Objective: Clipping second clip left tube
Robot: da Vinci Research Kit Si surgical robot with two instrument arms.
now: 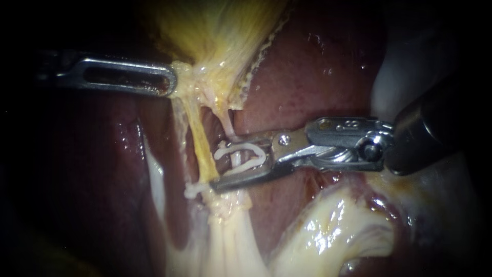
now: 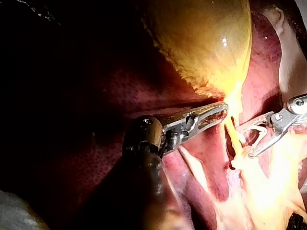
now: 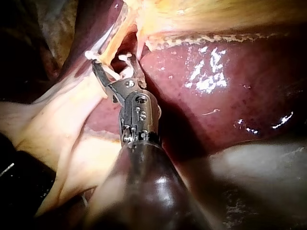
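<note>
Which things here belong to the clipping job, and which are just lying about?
In the job: right metal instrument, open white clip it carries, thin pale tube inside it, left slotted metal instrument, yellow gallbladder.
Just there: dark red liver, closed white clip, pale glistening tissue.

Surgical bench setting, seen close through endoscope. Wet dark-red liver (image 1: pixel 318 77) fills most of view, yellow gallbladder (image 1: pixel 215 25) lying against it, thin tubes (image 1: pixel 202 149) and pale fatty tissue (image 1: pixel 318 231) below. Two slender metal instruments at work on tissue: left instrument (image 1: pixel 169 83) gripping gallbladder's narrow end, right instrument (image 1: pixel 220 161) holding white clip (image 1: pixel 241 156) between its jaws. Bright spot lighting, darkness at edges. Wrist views: same organs, dark shafts.
</note>
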